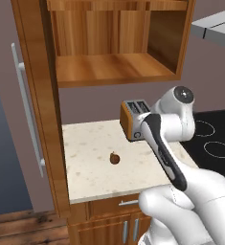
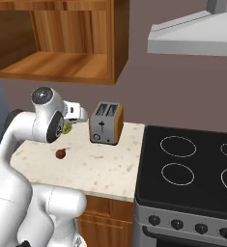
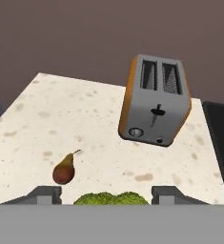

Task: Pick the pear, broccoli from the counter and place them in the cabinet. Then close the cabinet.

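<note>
Only the top of the broccoli point(image 3: 111, 198) showed between the pincer point(image 3: 106, 194) fingertips, its stalk cut off at the hand view's bottom edge. The arm covered most of the broccoli in the right base view.

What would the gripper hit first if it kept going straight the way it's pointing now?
Past the broccoli sitting between its fingertips, the gripper points down at bare counter, between the pear and the toaster. Probably the counter first, though depth is unclear.
</note>
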Available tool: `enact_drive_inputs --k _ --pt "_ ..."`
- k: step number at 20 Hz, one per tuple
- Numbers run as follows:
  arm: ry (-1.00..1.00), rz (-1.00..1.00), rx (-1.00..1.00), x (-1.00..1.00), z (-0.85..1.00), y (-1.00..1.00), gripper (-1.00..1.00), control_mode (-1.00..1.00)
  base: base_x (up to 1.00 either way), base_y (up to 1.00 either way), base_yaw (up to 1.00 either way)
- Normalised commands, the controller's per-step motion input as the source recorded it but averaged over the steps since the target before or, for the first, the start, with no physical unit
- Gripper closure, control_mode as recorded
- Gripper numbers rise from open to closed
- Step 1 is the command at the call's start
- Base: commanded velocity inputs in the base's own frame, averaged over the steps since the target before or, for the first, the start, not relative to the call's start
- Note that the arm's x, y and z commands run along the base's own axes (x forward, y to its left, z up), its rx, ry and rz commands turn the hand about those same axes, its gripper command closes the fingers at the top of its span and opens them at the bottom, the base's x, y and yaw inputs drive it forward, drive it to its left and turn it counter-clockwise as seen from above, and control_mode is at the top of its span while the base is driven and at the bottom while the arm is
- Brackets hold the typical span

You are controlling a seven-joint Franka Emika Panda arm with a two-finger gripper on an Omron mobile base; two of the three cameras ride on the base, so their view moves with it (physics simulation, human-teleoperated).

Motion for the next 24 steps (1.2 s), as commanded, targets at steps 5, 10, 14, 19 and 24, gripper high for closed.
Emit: enact_drive_inputs --k 5,10,14,19,24 --pt "-0.04 -0.05 0.00 0.00 1.00 0.00 1.00 -1.00 0.00 0.00 0.00" --pt "-0.08 -0.06 0.00 0.00 1.00 0.00 1.00 -1.00 0.00 0.00 0.00" --pt "-0.25 -0.06 -0.01 0.16 0.77 0.00 1.00 -1.00 0.00 0.00 0.00" --pt "-0.35 -0.09 0.00 0.22 0.40 0.00 1.00 -1.00 0.00 0.00 0.00" --pt "-0.16 -0.09 0.01 0.53 0.08 0.00 1.00 -1.00 0.00 0.00 0.00"
